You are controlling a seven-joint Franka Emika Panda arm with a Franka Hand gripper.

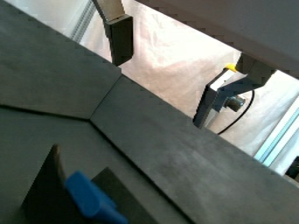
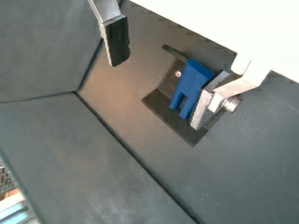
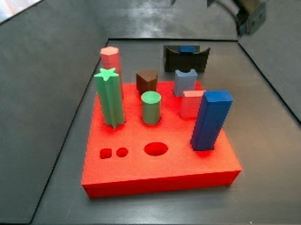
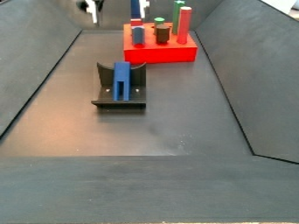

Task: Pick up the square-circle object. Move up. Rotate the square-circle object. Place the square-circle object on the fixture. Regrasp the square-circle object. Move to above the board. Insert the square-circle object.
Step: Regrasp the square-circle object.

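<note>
While gripper hangs empty, board stands beyond fixture.

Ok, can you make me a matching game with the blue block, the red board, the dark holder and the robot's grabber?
Things:
1. square-circle object
2. board
3. fixture
4. gripper

Clues:
A. red and square
B. blue, resting on the fixture
C. jaws open, holding nothing, up in the air away from the fixture
D. nearly black, apart from the board

Pairs: 1-B, 2-A, 3-D, 4-C
</note>
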